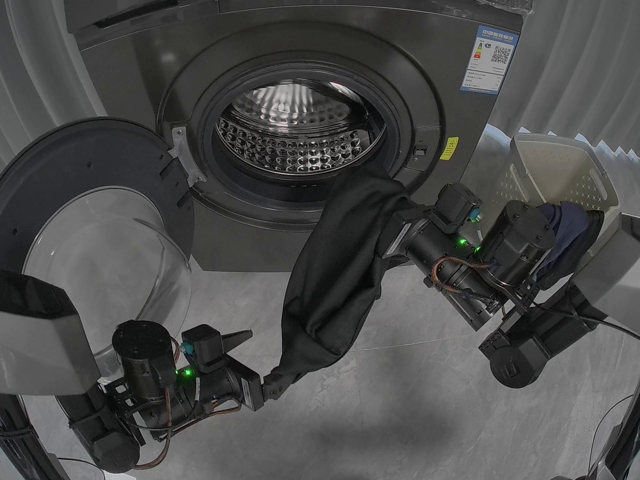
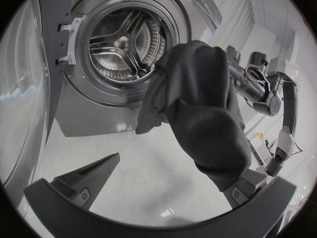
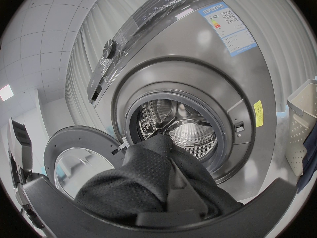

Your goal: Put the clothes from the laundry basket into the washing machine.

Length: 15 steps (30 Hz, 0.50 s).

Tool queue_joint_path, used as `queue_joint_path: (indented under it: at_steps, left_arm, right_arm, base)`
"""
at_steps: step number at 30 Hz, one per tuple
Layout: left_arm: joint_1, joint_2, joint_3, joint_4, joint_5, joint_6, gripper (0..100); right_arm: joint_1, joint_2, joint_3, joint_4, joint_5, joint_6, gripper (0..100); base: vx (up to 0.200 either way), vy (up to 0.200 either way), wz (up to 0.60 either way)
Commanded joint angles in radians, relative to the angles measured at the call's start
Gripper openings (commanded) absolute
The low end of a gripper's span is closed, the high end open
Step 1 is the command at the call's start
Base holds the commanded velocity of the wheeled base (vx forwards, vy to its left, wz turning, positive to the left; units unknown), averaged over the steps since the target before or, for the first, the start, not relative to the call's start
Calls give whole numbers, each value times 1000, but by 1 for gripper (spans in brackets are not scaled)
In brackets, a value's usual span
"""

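Note:
A black garment (image 1: 337,268) hangs in front of the washing machine (image 1: 300,55). Its top end lies against the lower rim of the drum opening (image 1: 300,135). My right gripper (image 1: 385,225) is shut on the upper part of the garment just below that rim, and the cloth buries its fingers (image 3: 180,190). My left gripper (image 1: 261,360) is low near the floor and open. One finger (image 2: 99,169) is bare, and the garment's bottom end (image 2: 214,149) drapes over the other. The laundry basket (image 1: 567,168) stands at the right with a dark blue garment (image 1: 573,225) over its rim.
The round machine door (image 1: 93,221) is swung wide open at the left, close above my left arm. The grey floor (image 1: 413,408) in front of the machine is bare. Pleated curtains (image 1: 587,55) hang behind the machine and basket.

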Motion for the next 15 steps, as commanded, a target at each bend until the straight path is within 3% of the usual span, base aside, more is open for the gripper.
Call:
queue_joint_path:
  at_steps: [1, 8, 11, 15]
  left_arm:
    - [-33, -9, 39, -1, 0, 0, 100]
    - [-74, -3, 92, 1, -1, 5, 100]
    - [-85, 0, 115, 1, -4, 39, 100]
    - [-80, -33, 48, -1, -3, 49, 100]
  right_arm:
    - [13, -25, -5, 9, -2, -2, 0]
    - [19, -56, -22, 39, -2, -2, 0]
    - [19, -65, -23, 51, -2, -2, 0]
    - [20, -60, -14, 48, -2, -2, 0]
  base:
    - [0, 0, 0]
    - [0, 0, 0]
    - [0, 0, 0]
    - [0, 0, 0]
